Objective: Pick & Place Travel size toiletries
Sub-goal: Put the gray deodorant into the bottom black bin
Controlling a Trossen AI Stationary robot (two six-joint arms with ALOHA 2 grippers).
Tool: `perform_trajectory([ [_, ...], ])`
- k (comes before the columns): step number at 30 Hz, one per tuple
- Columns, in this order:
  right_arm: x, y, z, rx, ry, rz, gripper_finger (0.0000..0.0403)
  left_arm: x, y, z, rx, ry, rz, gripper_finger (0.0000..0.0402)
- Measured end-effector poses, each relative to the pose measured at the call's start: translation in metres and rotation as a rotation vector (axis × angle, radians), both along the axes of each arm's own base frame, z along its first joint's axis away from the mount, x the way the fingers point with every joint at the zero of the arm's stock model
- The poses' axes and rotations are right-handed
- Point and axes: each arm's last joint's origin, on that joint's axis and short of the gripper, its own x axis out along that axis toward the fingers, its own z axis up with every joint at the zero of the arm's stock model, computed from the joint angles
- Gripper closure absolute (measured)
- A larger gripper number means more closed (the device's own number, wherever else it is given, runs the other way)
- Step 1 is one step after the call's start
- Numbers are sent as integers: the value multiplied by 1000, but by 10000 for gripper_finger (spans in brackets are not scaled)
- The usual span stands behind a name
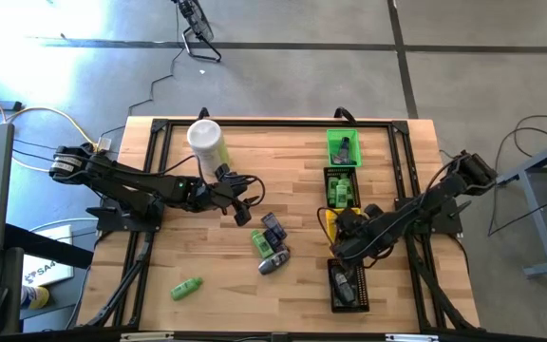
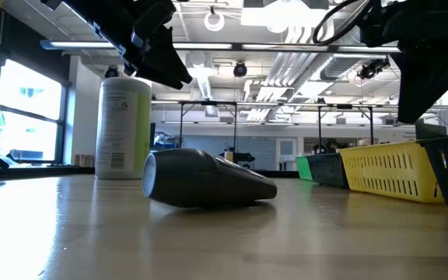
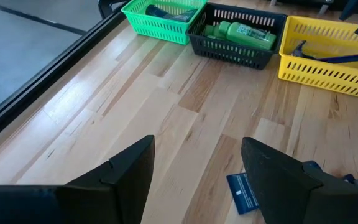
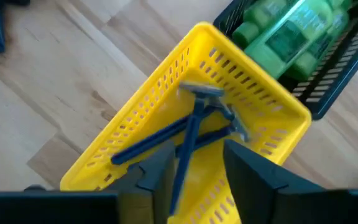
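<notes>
Right gripper [image 4: 191,168] poised directly over the yellow bin [image 4: 135,134], fingers parted with a blue razor [image 4: 188,140] passing between them, grip or no grip impossible to tell; a second razor [image 4: 166,134] lying crossed beneath it inside the bin. Green mini bottles [image 4: 291,34] packed in the black bin [image 4: 328,93] just beside. Left gripper [image 1: 243,204] raised near the table's middle, beside the pale canister [image 1: 207,142], fingers spread and holding nothing. Below it a cluster of loose toiletries: blue-purple tube [image 1: 273,228], green bottle [image 1: 262,242], dark grey tube [image 1: 273,261]; another green bottle [image 1: 186,288] lying well apart toward the near edge
</notes>
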Motion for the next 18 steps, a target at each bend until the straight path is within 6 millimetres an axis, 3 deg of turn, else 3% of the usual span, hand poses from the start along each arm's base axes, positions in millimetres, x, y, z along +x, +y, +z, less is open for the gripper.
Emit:
perform_trajectory([
  [6, 5, 1, 1, -79, -49, 111, 258, 0, 0, 0, 0, 0, 0, 167],
  [18, 47, 26, 18, -119, -348, 648, 357, 5, -1, -8, -8, 24, 7, 167],
])
